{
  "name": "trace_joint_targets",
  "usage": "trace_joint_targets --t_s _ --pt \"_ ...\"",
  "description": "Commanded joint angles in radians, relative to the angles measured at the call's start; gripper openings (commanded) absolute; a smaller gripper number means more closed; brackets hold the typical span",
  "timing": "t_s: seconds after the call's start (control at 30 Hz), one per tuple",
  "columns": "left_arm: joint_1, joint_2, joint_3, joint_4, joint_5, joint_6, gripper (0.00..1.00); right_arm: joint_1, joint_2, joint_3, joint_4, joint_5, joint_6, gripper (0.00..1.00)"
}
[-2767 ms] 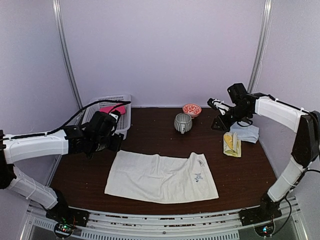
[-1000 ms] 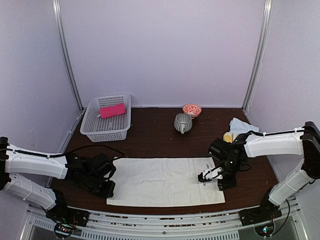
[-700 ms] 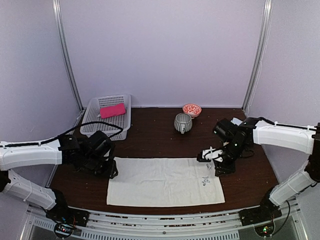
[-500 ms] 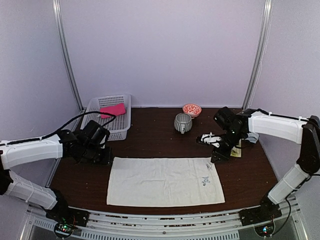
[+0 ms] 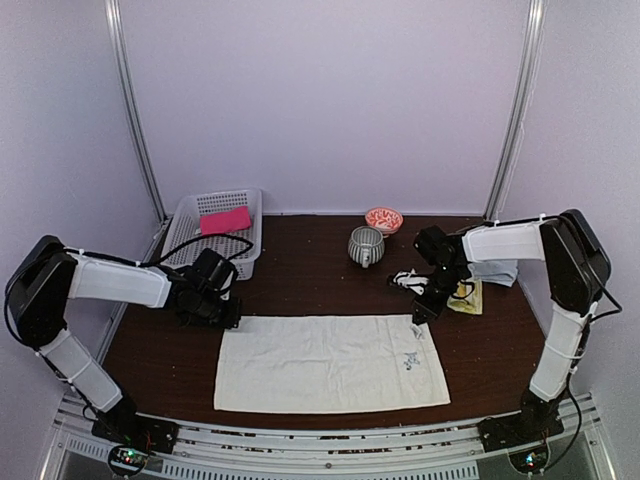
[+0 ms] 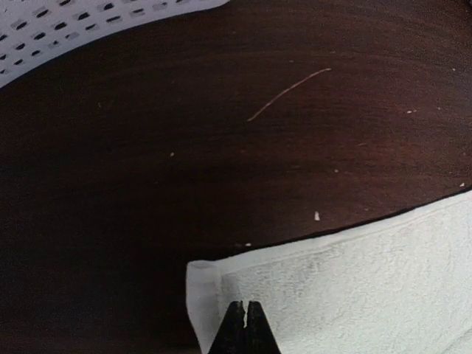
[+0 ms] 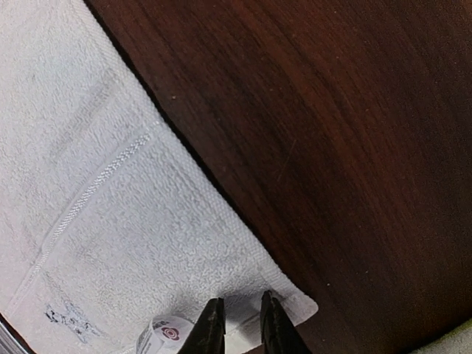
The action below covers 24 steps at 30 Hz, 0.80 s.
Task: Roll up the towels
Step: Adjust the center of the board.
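Well, pink towel (image 5: 225, 220) flat in basket (image 5: 188, 225) (white mesh).

I seem to be working in a robotics lab test booth: plain lilac walls (image 5: 320, 100) with metal corner rails (image 5: 128, 110) box in a dark wooden table (image 5: 300, 275), and the arm bases (image 5: 130, 432) are bolted to an aluminium frame (image 5: 330, 447) at its near edge.

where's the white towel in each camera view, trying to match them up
Top external: the white towel lies spread flat at the near middle of the table.
Left wrist: the towel fills the lower right, one corner near bottom centre.
Right wrist: the towel covers the left side, down to a corner at bottom centre.
Shared landmark: the dark brown table top shows in all three views.
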Motion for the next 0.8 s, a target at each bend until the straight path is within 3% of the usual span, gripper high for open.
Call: trace_joint_targets --t_s 0.0,0.27,0.5,0.7,0.77 --pt "0.056 0.021 -0.056 0.088 0.030 0.018 0.00 -0.030 0.021 -0.015 0.060 0.060 0.037 0.18" --pt "0.083 0.070 -0.051 0.096 -0.011 0.019 0.00 -0.039 0.036 -0.005 0.070 0.062 0.040 0.18" --pt "0.083 -0.128 -0.036 0.106 0.037 0.060 0.02 -0.044 -0.075 0.075 -0.007 -0.128 0.044 0.25" --pt "0.107 -0.198 -0.006 0.049 -0.038 0.092 0.41 -0.093 -0.062 0.115 -0.001 -0.082 0.086 0.34" --pt "0.125 -0.188 -0.017 0.056 -0.027 0.087 0.46 -0.121 -0.026 0.121 0.003 -0.069 0.101 0.35"
